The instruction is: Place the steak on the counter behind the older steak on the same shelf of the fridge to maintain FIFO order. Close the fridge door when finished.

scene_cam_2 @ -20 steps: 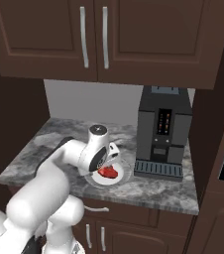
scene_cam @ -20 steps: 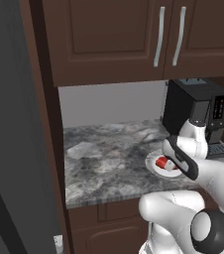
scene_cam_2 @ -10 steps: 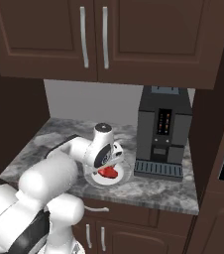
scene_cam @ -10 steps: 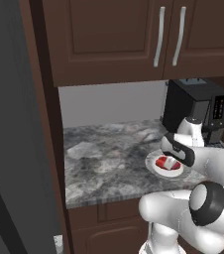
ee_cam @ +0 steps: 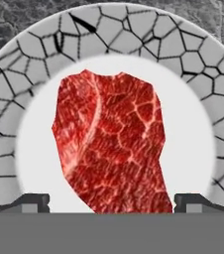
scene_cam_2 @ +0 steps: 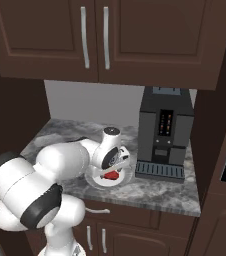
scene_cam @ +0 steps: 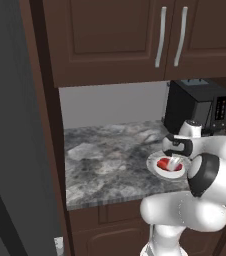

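The steak (ee_cam: 111,144), deep red with faint marbling, lies on a white plate with a grey mosaic rim (ee_cam: 34,44) on the marbled counter (scene_cam: 105,165). My gripper (ee_cam: 111,203) points straight down at it, open, one fingertip (ee_cam: 32,201) on each side of the meat, with no grip to be seen. From the base, the steak (scene_cam: 163,163) (scene_cam_2: 111,175) shows just under the gripper (scene_cam: 174,162) (scene_cam_2: 112,167) on the plate (scene_cam: 155,170) (scene_cam_2: 95,181). A grey face of the fridge (scene_cam: 10,125) stands at the left. The older steak and the shelf are out of view.
A black coffee machine (scene_cam: 200,107) (scene_cam_2: 165,132) stands close behind and to the right of the plate. Dark brown wall cabinets (scene_cam: 135,35) (scene_cam_2: 95,35) hang over the counter (scene_cam_2: 160,187). Bare stone stretches to the left of the plate.
The hand has turned upright and come down over the plate, closer to the steak, while the elbow swung forward. The jaws have stayed open and the steak has not moved.
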### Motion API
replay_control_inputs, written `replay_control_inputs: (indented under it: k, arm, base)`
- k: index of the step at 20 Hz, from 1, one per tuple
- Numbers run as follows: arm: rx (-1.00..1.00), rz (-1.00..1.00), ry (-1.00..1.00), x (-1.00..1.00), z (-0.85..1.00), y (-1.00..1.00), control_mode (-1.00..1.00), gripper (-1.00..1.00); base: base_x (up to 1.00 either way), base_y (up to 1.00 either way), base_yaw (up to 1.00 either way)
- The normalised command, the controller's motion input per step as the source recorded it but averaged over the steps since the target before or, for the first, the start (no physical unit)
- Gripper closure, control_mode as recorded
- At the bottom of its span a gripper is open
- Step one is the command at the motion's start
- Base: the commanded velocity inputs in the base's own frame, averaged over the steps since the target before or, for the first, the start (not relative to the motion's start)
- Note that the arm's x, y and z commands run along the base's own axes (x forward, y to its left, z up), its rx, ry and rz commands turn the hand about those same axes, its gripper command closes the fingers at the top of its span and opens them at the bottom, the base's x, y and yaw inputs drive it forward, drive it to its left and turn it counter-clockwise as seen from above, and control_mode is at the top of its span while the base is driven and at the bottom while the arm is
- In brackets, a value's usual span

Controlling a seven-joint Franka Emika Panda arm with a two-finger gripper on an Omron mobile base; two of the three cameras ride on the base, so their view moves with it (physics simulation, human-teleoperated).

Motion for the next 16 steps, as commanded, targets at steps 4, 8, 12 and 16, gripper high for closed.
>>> replay_control_inputs:
  k: [4,8,12,16]
  arm:
    - [0.00,0.00,0.02,0.18,-0.22,0.00,-1.00,-1.00]
    - [0.00,0.01,0.00,0.04,-0.23,0.00,-1.00,-1.00]
    - [0.00,0.05,0.00,0.00,-0.30,0.00,-1.00,-1.00]
    - [0.00,0.08,0.00,0.00,-0.33,0.00,-1.00,-1.00]
  base:
    - [0.00,0.00,0.00]
    - [0.00,0.00,0.00]
    - [0.00,0.00,0.00]
    - [0.00,0.00,0.00]
